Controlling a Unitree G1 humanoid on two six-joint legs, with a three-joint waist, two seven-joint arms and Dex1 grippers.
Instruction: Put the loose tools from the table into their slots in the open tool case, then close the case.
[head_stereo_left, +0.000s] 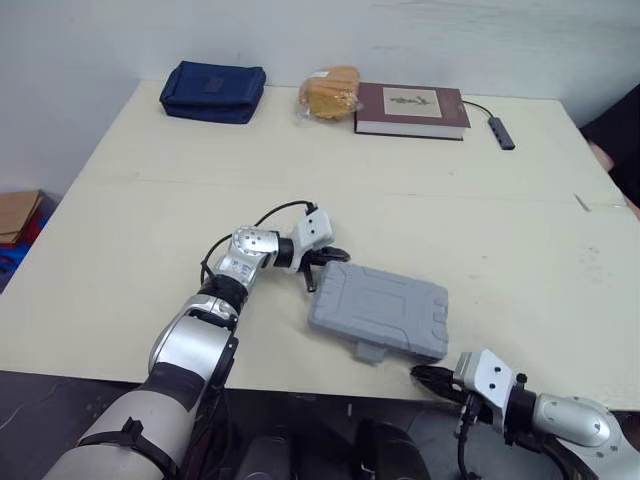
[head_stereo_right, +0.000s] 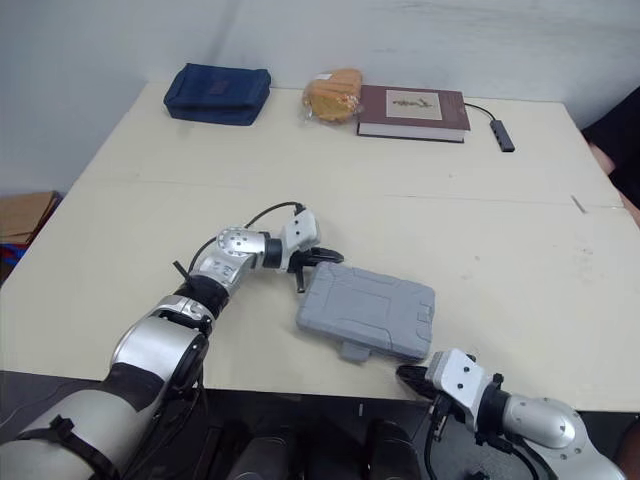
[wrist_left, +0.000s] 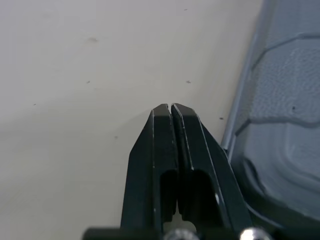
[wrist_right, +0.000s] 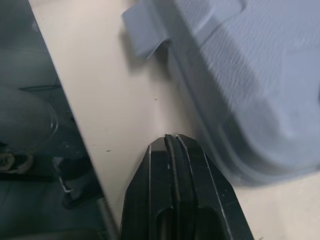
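The grey tool case lies closed on the cream table, near its front edge, with its latch tab pointing toward me. My left gripper rests on the table just off the case's far left corner, fingers pressed together and holding nothing; the case's edge runs beside them. My right gripper sits low at the table's front edge, just off the case's near right corner. Its fingers are shut and empty.
Along the table's far side lie a navy pouch, a bagged bread-like item, a maroon book and a small grey hub with a cable. A cardboard box sits on the floor at the left.
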